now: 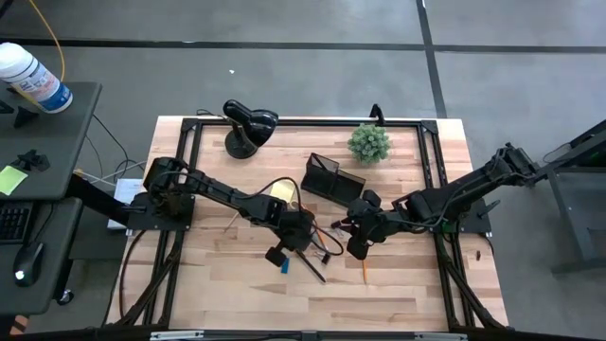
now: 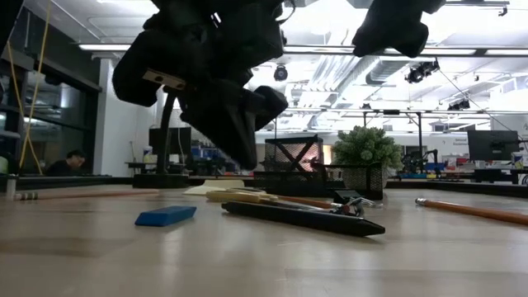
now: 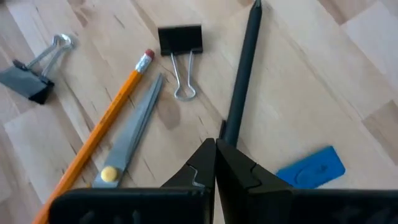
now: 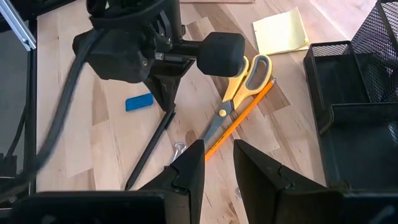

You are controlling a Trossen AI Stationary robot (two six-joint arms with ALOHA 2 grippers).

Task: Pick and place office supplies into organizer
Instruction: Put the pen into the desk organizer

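The left gripper [image 1: 280, 254] hung low over the middle of the pale wooden table [image 1: 398, 289], its two dark fingers [image 3: 239, 171] pressed together with no gap, their tips right at one end of a long black pen [image 3: 244, 74]. Whether the tips actually pinched that end I could not tell. The pen lay flat on the wood, its long axis running straight away from the fingertips. Close beside it lay a small flat blue block [image 3: 311, 168], apart from the pen and from the fingers.

On the pen's other side a black binder clip with wire handles [image 3: 181, 46] rested near its far half. Next came the yellow-handled scissors [image 4: 236, 87], blades closed, with an orange pencil with a pink eraser [image 3: 106, 121] lying along them. A second black binder clip [image 3: 28, 78] sat farther out.

The right gripper [image 4: 219, 165] hovered just across from the left one, its fingers a narrow gap apart and holding nothing. Behind the scissors a yellow sticky-note pad [image 4: 281, 31] lay flat, and the black metal-mesh organizer [image 1: 331, 178] stood beyond it. A small green potted plant [image 1: 368, 142] and a black round-based desk lamp [image 1: 248, 125] stood along the far edge.
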